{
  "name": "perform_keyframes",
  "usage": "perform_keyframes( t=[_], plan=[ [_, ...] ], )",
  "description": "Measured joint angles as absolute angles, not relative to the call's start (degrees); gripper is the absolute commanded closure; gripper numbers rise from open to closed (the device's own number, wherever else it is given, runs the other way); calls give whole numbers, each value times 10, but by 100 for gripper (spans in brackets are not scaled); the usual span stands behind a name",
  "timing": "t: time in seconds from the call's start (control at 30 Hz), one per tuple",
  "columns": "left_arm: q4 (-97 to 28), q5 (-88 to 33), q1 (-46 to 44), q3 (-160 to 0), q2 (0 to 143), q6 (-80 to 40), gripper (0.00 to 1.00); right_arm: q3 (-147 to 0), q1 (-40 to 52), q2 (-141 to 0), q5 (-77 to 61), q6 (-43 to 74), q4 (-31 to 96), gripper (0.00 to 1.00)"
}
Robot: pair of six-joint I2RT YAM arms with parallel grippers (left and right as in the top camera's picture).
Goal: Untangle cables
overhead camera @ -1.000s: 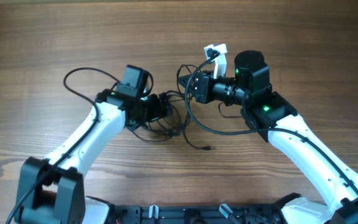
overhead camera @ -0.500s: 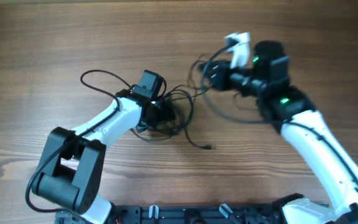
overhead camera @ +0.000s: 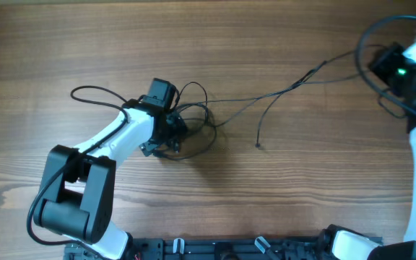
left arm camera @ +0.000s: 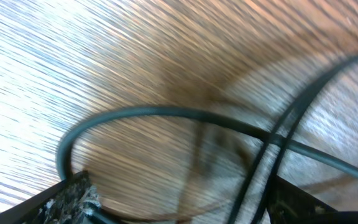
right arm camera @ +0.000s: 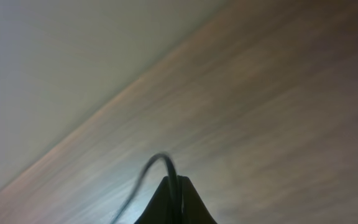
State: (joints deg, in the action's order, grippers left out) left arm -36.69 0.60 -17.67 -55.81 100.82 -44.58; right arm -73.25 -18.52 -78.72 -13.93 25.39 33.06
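Note:
The cables (overhead camera: 190, 123) are thin black cords lying in a tangle left of the table's middle. The loop (overhead camera: 92, 94) out to the left is my left arm's own cable. My left gripper (overhead camera: 172, 131) sits low over the tangle. In the left wrist view its fingers (left arm camera: 185, 208) are apart, with cords (left arm camera: 272, 140) crossing between them. One cord (overhead camera: 287, 88) runs stretched from the tangle to my right gripper (overhead camera: 380, 63) at the far right. A branch of it ends in a small plug (overhead camera: 258, 146). In the right wrist view the fingers (right arm camera: 174, 199) are shut on this cord (right arm camera: 157, 160).
The wooden table (overhead camera: 280, 195) fills the overhead view. The thicker black arm cable (overhead camera: 367, 36) loops above my right arm at the far right edge. The arm bases (overhead camera: 215, 249) stand at the front edge.
My right gripper has swung far to the right and back with a cord, drawing it out of the tangle into a long line. The left gripper has stayed over the tangle and shifted slightly left.

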Motion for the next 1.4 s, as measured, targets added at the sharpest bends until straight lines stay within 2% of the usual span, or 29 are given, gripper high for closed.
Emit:
perform_keyframes(
  t=[0.13,0.27,0.5,0.73,0.97,1.0,1.03,1.07,1.1,1.13,1.17,1.37,1.4],
  plan=[
    [-373,9,-154,-558,1008,-452,10,-733,-206,-787,-131,235,363,96],
    [-397,11,-121,-558,1009,-465,9,-734,-205,-789,-53,261,410,96],
    [-432,13,-45,-557,1013,-486,1,-734,-207,-833,48,290,430,95],
    [-436,0,8,-557,1013,-490,1,-734,-207,-867,3,293,431,95],
    [-432,2,2,-557,1013,-492,0,-734,-203,-868,-47,297,452,87],
    [-432,2,0,-556,1013,-492,0,-734,-200,-869,-50,297,456,85],
    [-430,4,-2,-556,1013,-492,0,-734,-195,-871,-55,297,461,70],
    [-429,6,-4,-556,1013,-492,0,-734,-188,-873,-58,297,465,47],
    [-426,8,-8,-556,1013,-492,0,-734,-179,-876,-60,298,468,20],
    [-424,11,-12,-556,1013,-492,0,-734,-169,-880,-62,298,469,8],
    [-422,13,-16,-556,1013,-492,0,-734,-160,-885,-64,297,471,0],
    [-416,21,-27,-556,1013,-492,0,-735,-95,-932,-103,296,474,0],
    [-416,21,-28,-556,1012,-492,0,-736,-80,-945,-114,299,473,7]
  ],
)
